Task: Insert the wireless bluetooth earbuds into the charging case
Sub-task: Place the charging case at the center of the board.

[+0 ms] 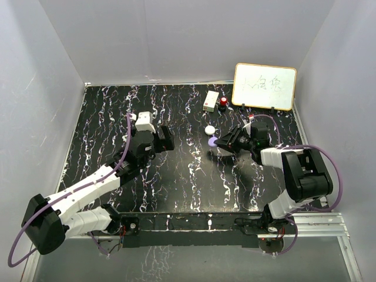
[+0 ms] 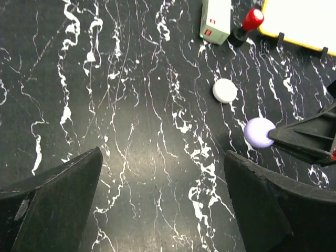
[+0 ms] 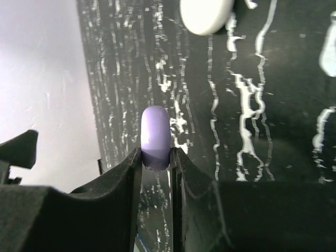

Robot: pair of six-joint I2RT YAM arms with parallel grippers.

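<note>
Looks like barely started: right gripper (image 3: 156, 155) pinches the round lilac puck (image 3: 155, 126), prob. the case, right of the desk's middle toward the far edge, left gripper (image 2: 163, 153) hangs wide open w/ nothing, and I can't spot the tiny earbuds.

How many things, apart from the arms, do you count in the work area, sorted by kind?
Pucks: 2 (white puck; lilac puck, held in the right gripper)
Box: 1
Red-capped item: 1
Whiteboard: 1
Total: 5
</note>
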